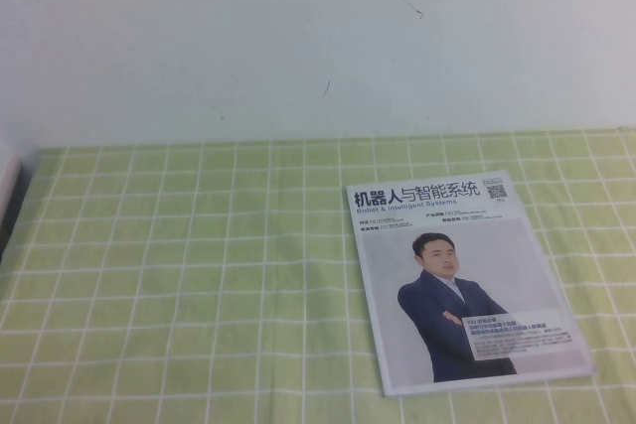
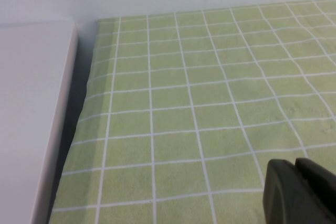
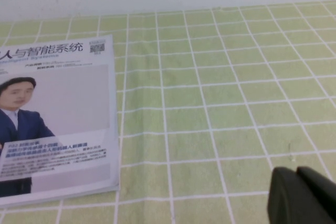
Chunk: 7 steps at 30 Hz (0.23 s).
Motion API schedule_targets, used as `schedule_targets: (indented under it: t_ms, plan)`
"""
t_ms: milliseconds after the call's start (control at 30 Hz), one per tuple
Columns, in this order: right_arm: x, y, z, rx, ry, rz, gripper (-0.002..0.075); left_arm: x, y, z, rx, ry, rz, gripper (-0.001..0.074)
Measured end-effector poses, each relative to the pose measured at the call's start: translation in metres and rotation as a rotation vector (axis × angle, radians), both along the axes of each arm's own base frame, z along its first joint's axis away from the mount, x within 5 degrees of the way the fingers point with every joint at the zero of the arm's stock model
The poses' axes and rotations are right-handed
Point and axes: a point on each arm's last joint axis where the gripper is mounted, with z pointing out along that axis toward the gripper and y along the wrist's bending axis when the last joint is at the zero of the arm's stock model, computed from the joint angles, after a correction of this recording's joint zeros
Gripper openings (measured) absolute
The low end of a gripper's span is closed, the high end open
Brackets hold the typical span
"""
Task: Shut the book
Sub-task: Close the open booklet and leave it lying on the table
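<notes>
The book lies flat and shut on the green checked cloth, in the near right part of the table. Its front cover faces up, showing a man in a dark suit under a printed title. No page stands up and no spread shows. In the right wrist view the cover sits level and the near corner rests on the cloth, with only thin page edges showing beneath it. Judged from this, the task looks done: nothing is left to fold over, and at most the arms have to be parked.

Neither arm appears in the high view, so both seem drawn back to the near side, off the book. The left gripper hangs over bare cloth on the left side of the table, with a white panel at the cloth's left edge, and it is well apart from the book. Its two dark fingers meet along a thin seam with nothing between them. The right gripper hovers over bare cloth to the right of the book and clear of it. Its fingers also look pressed together and empty. A plain pale wall stands behind the table's far edge.
</notes>
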Motion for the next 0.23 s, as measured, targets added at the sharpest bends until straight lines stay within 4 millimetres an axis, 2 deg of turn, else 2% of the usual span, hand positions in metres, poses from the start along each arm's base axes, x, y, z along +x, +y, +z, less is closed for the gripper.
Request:
schedule_targets:
  t_ms: [233]
  plan:
    - [0.0000, 0.0022, -0.0001, -0.006, 0.001, 0.047, -0.0003, 0.0000, 0.0000, 0.0000, 0.000, 0.000, 0.000, -0.0004]
